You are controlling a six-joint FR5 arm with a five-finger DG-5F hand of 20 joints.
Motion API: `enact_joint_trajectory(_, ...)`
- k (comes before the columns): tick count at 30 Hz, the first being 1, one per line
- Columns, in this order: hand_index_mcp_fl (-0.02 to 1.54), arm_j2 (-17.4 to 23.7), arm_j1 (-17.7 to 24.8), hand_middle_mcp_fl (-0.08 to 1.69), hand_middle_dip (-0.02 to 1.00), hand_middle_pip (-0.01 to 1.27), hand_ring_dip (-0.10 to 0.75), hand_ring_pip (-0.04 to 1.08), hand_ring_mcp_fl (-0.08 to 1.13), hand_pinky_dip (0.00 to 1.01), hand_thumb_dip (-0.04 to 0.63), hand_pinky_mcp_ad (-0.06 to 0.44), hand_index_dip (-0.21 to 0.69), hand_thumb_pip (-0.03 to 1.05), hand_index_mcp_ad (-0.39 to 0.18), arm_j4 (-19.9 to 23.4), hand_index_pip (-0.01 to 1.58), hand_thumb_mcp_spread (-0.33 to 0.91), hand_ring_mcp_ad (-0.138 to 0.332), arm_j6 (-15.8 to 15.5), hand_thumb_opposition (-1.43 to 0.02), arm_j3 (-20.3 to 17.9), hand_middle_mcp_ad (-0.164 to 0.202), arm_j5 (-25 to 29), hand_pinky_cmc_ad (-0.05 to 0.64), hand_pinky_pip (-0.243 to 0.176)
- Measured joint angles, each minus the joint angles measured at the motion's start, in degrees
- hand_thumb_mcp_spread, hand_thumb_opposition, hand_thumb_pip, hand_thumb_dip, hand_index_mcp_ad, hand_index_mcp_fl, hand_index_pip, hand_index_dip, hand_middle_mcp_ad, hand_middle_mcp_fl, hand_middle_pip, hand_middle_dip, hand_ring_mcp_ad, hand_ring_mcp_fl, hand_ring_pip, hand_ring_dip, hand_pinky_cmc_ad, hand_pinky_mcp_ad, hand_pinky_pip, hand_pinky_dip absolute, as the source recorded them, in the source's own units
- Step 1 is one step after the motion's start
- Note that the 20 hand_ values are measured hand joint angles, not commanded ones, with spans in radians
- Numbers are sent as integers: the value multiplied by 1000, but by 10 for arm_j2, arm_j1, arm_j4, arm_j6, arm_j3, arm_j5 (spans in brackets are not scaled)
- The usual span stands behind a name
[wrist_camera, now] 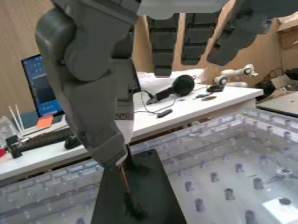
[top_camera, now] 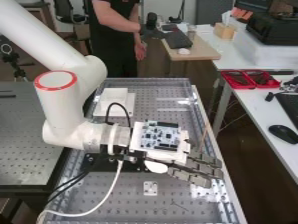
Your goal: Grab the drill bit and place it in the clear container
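The hand (top_camera: 193, 169) reaches out over the right part of the bench, its long fingers fairly straight. From the wrist, the hand (wrist_camera: 90, 85) shows its thumb hanging down large, with straight fingers behind. By the thumb's tip is a thin reddish-brown rod (wrist_camera: 124, 179), above a black plate (wrist_camera: 149, 187); whether it is the drill bit, or touches the hand, I cannot tell. A thin brownish stick (top_camera: 203, 138) shows just beyond the fingers. Transparent walls (top_camera: 149, 80) edge the perforated bench; I cannot make out a separate clear container for certain.
A circuit board (top_camera: 159, 136) rides on the wrist. White blocks (top_camera: 115, 100) stand on the bench behind the arm, and a small metal plate (top_camera: 151, 188) lies at its near part. A white desk (top_camera: 263, 112) on the right holds red trays (top_camera: 249, 79) and a mouse (top_camera: 284, 133).
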Motion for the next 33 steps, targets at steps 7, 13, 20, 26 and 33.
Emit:
enact_joint_trajectory(7,855,3,-1,140,157,140,24,91,47,190,220,131,234,431,-183,11,1035,648,115,9,-988,-5,93,0,311,-77)
enact_joint_trajectory(13,977,6,-2,185,161,138,33,99,66,190,220,129,236,421,-185,24,869,660,113,21,-1007,-12,93,0,323,-75)
enact_joint_trajectory(20,1040,15,-4,208,175,141,38,96,66,190,220,129,236,421,-182,30,773,677,113,25,-1002,-13,93,0,328,-75)
enact_joint_trajectory(26,1051,33,-6,208,175,141,38,96,70,190,216,129,236,421,-185,33,759,679,113,29,-1002,-15,89,3,328,-61)
enact_joint_trajectory(33,1051,66,-7,222,175,141,38,93,80,190,216,133,236,424,-182,35,757,682,120,26,-1016,-24,93,4,346,-59)
